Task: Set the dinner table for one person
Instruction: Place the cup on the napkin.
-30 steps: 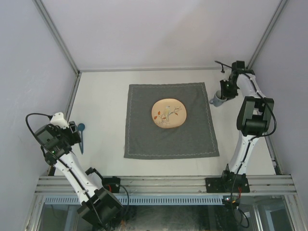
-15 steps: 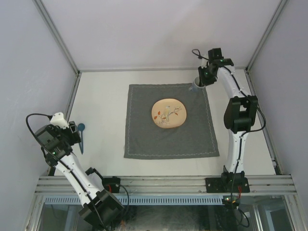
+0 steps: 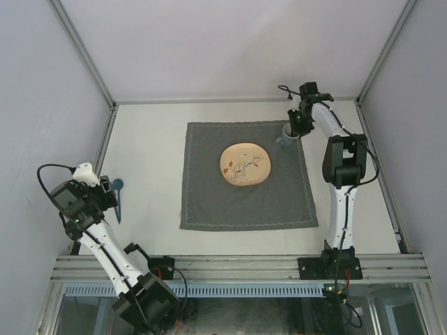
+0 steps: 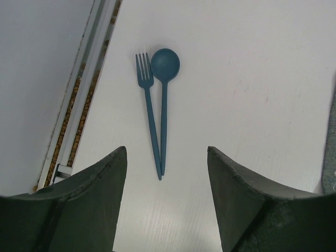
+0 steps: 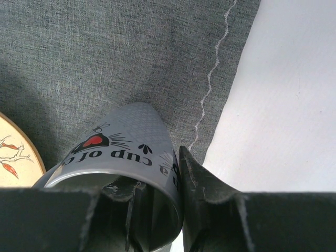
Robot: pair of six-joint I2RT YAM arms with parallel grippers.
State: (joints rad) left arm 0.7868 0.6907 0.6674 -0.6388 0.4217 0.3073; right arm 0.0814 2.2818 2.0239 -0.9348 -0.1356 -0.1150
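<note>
My right gripper (image 3: 292,130) is shut on the rim of a grey cup (image 5: 123,147) with black lettering and a red heart, one finger inside and one outside. It holds the cup (image 3: 286,135) over the far right corner of the dark grey cloth (image 3: 244,199), near the cloth's stitched edge (image 5: 212,68). A cream plate with a bird drawing (image 3: 244,164) lies in the middle of the cloth. My left gripper (image 4: 165,178) is open above the off-white dinner table (image 3: 150,150), near a teal fork (image 4: 149,110) and teal spoon (image 4: 165,94) lying side by side.
Metal rails (image 3: 105,146) border the table on the left, right and back, with grey walls behind. In the left wrist view the rail (image 4: 86,89) runs just left of the fork. The plate's edge (image 5: 16,157) shows at the left of the right wrist view.
My right arm has carried the cup from the table's right side to the back and then onto the cloth's far right corner. The left arm has not moved.
</note>
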